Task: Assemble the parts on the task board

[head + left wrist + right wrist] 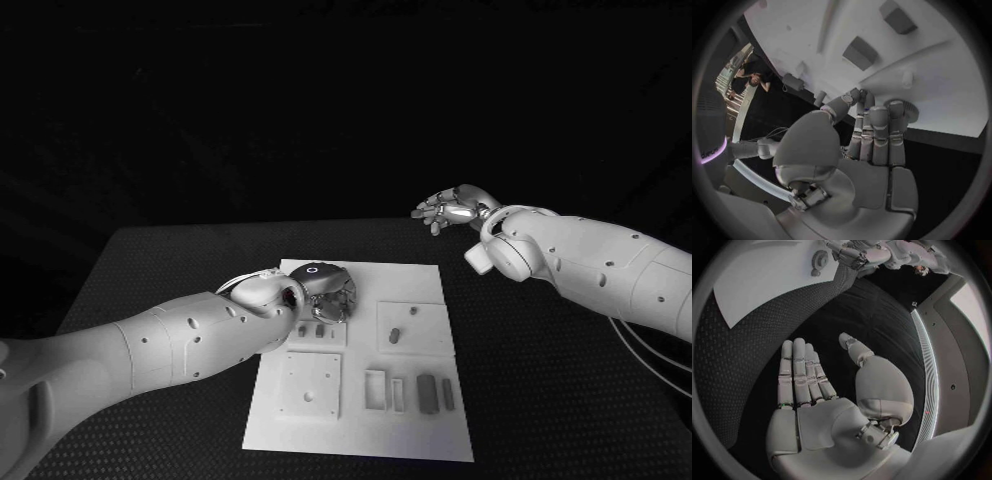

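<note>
**Left hand low over the board's far edge, right hand idle**

The left hand point(320, 290) hovers over the far left part of the task board point(418, 440), fingers laid together and reaching toward a small round ridged part point(906, 109) at the board's edge. Whether they already grip it cannot be told. If the fingers close off-centre, the small piece would probably slip or roll off onto the table point(159, 260); a hard press might also shove the light plate across it.

The right hand point(454, 210) hangs spread and empty above the table's far side, well apart from the board.

The board is a smooth, matte white plate with raised square blocks and shallow slots. Dark rectangular parts point(427, 391) lie near its nearer right corner. The table surface is black and finely textured.
</note>
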`<state>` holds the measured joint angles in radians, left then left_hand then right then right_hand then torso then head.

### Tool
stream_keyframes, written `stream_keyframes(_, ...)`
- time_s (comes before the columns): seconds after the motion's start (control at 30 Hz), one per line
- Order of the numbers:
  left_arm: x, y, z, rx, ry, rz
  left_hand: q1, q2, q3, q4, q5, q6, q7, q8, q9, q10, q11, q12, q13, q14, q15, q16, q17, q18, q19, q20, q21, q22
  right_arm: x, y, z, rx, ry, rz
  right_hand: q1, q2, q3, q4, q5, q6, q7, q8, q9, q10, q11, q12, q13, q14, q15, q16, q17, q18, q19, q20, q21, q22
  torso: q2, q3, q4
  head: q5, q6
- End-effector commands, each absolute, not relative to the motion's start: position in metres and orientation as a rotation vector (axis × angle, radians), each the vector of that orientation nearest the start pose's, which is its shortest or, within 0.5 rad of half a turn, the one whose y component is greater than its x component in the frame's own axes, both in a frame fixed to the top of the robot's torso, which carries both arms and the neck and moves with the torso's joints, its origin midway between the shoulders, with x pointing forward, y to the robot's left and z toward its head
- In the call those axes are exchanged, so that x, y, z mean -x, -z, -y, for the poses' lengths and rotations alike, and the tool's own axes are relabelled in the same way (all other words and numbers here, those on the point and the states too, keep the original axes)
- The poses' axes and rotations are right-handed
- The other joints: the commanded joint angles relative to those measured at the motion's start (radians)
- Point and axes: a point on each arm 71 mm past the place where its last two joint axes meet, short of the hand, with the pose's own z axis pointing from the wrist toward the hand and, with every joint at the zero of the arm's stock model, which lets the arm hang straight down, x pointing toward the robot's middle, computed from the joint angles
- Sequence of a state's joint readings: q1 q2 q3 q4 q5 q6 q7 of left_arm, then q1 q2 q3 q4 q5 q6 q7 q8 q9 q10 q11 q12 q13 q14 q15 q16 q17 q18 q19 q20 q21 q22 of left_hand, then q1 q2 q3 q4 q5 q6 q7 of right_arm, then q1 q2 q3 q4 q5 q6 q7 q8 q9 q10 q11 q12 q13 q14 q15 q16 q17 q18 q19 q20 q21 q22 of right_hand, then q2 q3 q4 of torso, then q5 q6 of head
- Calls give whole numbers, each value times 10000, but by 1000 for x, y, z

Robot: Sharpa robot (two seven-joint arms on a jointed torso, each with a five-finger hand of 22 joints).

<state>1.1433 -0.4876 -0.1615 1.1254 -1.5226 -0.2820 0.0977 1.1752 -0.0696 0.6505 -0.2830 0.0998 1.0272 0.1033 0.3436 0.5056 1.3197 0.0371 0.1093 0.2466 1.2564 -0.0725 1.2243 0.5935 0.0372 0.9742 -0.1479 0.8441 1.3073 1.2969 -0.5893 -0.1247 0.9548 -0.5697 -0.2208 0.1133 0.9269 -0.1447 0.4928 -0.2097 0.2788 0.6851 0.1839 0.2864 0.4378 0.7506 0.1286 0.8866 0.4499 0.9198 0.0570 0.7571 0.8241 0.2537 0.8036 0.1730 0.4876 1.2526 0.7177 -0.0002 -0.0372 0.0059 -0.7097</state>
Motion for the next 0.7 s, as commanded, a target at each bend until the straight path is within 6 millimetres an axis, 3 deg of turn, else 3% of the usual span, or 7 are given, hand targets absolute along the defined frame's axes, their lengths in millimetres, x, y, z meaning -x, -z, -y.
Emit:
stream_keyframes(0.03, -509, 267, -117, -3490, 7818, -17433, 78, 133, 73, 2, 59, 88, -11, 36, 6, 58, -16, 29, 49, 14, -51, 38, -14, 468, 80, -121, -2, 133, -586, 190, 247, -6339, -9208, -16891, -63, 55, -22, 22, 50, -50, 148, 64, -15, -59, -12, 53, -12, -71, 23, 30, -17, 80, 28, 18, -45, 11, 3, -1, -4, 15, 16)
stream_keyframes(0.4, -511, 257, -136, -2428, 8219, -17927, 47, 155, 73, 11, 72, 90, -11, 29, 10, 72, -20, 19, 58, 32, -54, 33, -21, 456, 89, -129, -19, 124, -585, 190, 250, -6366, -9170, -16882, -63, 53, -22, 23, 51, -51, 147, 65, -18, -60, -12, 59, -21, -71, 23, 30, -18, 80, 31, 17, -54, 19, -9, 9, 16, 38, 43)
stream_keyframes(0.7, -514, 242, -167, -2062, 7925, -18306, 24, 160, 70, 4, 72, 92, -12, 24, 14, 92, -25, 14, 68, 36, -58, 21, -30, 442, 76, -133, -42, 118, -585, 190, 252, -6392, -9134, -16871, -61, 51, -22, 21, 51, -51, 145, 67, -20, -61, -12, 64, -28, -72, 23, 31, -19, 80, 34, 17, -61, 26, -13, 4, 29, 71, 62)
